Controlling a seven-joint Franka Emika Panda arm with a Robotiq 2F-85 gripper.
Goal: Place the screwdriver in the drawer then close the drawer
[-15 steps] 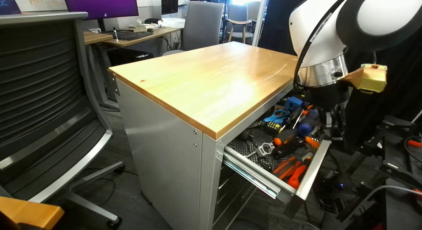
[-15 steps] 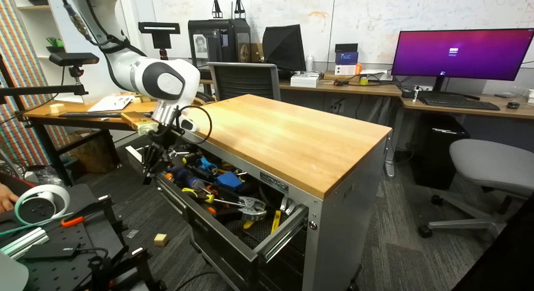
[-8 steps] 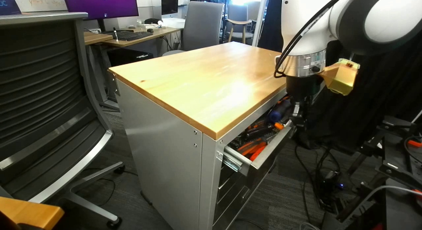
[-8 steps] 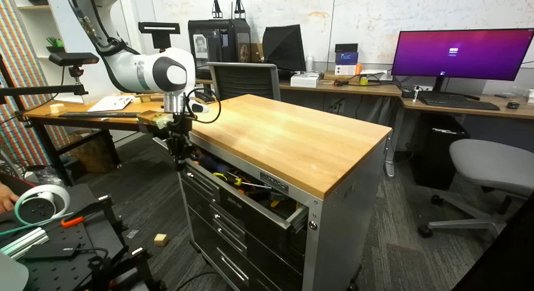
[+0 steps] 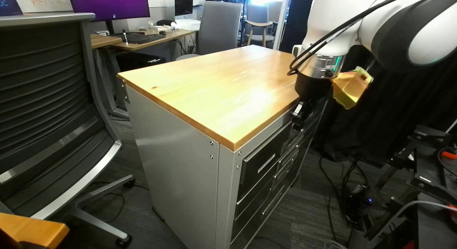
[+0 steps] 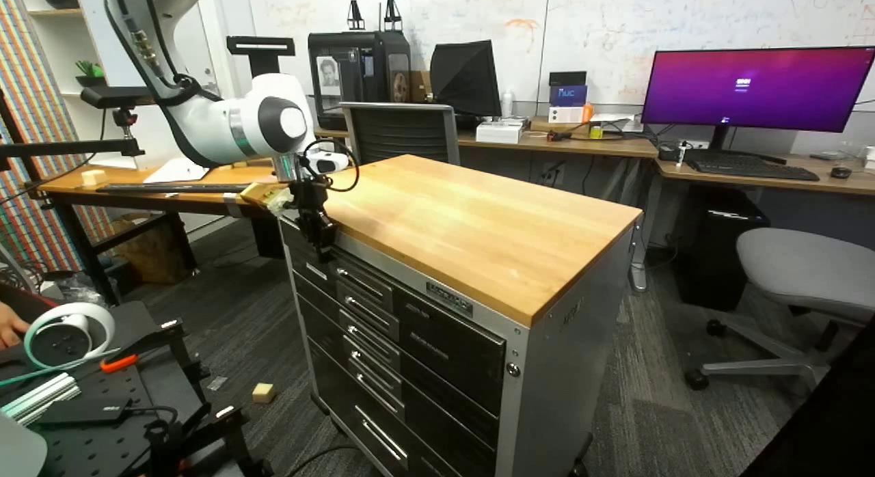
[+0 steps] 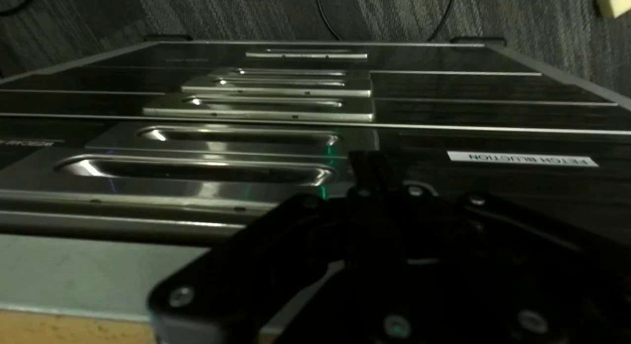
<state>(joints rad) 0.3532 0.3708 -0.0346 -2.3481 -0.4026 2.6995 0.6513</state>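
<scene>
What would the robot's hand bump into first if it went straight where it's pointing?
Probably the front of the closed top drawer: the hand points down and leans in toward the cabinet. Hand and drawer look very close, but I can't tell if they touch.

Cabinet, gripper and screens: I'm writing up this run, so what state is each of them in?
Top drawer: looks closed in both exterior views
Lower drawers: closed
Gripper: shut, nothing visible in its grip
Purple monitor: on
Black monitor: dark, cannot tell whether on or off
</scene>
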